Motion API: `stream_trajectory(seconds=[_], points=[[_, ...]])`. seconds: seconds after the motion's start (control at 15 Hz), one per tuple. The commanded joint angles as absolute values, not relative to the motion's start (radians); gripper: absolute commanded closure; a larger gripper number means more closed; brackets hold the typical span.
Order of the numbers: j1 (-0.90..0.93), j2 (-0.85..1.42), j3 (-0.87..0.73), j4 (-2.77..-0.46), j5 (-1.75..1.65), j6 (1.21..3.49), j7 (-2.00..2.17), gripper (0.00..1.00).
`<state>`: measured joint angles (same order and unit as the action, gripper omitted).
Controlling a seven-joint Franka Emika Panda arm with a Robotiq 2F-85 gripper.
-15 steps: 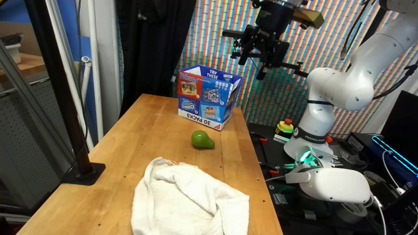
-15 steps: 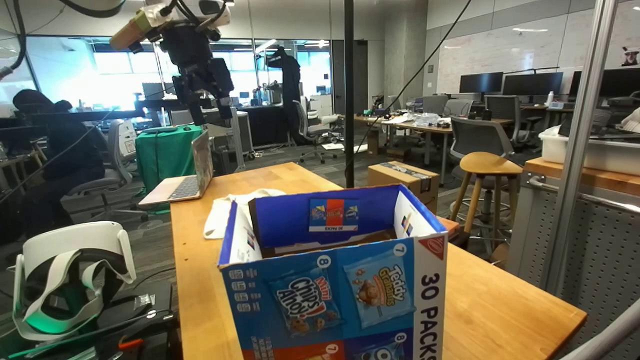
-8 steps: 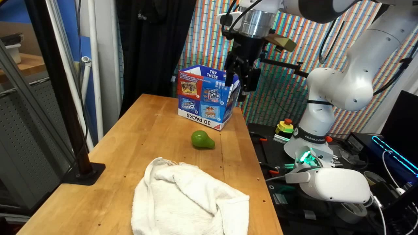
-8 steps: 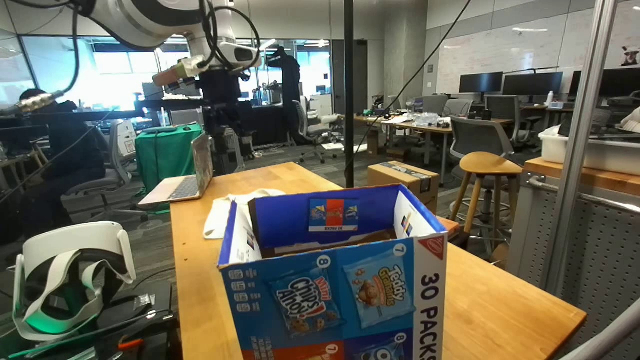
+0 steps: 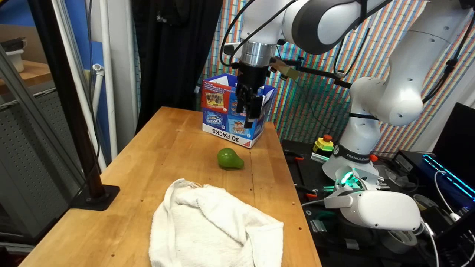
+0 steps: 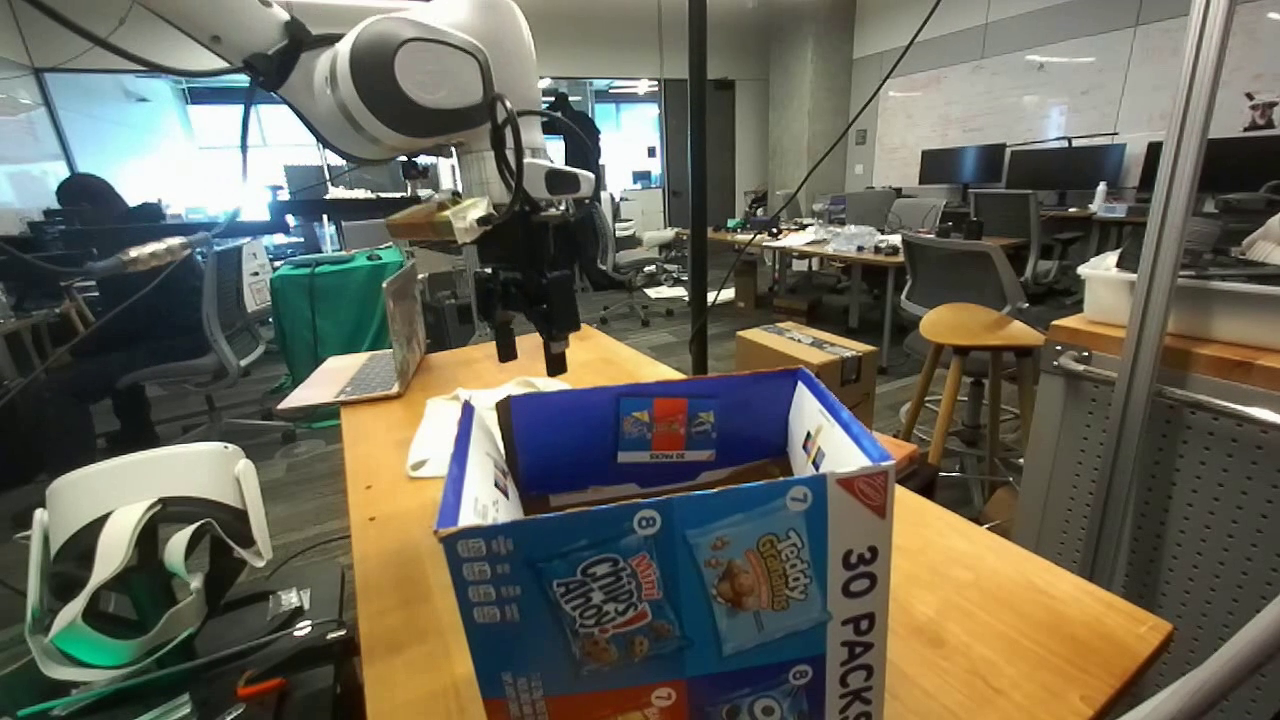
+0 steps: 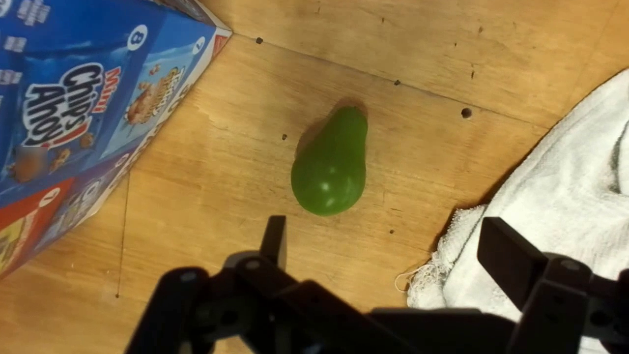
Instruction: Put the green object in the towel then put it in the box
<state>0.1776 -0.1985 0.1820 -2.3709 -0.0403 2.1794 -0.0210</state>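
The wooden table point(image 5: 170, 148) carries a box point(image 5: 221, 119), a green object point(image 5: 229, 158) and a towel point(image 5: 211, 230); also a black post point(image 5: 65, 98).

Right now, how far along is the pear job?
Nothing looks done: the pear lies on the table, apart from the towel and box. In hand: probably the pickup; the gripper hangs open above the table, holding nothing. Left: pear into towel, then into the open box.

Box point(image 7: 93, 98) and towel point(image 7: 560, 201) partly outside the wrist view
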Motion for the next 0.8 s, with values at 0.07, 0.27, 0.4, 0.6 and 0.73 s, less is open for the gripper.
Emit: stream_trajectory(seconds=[0.07,0.27,0.4,0.6,0.73], points=[[0.166,-0.106,0.177,-2.339,-0.062,2.264,-0.012,0.00],[0.160,-0.052,0.171,-2.325,-0.065,2.299,-0.015,0.00],[0.157,-0.021,0.165,-2.318,-0.071,2.308,-0.017,0.00],[0.153,0.022,0.157,-2.313,-0.082,2.310,-0.013,0.00],[0.151,0.049,0.152,-2.313,-0.083,2.320,-0.011,0.00]])
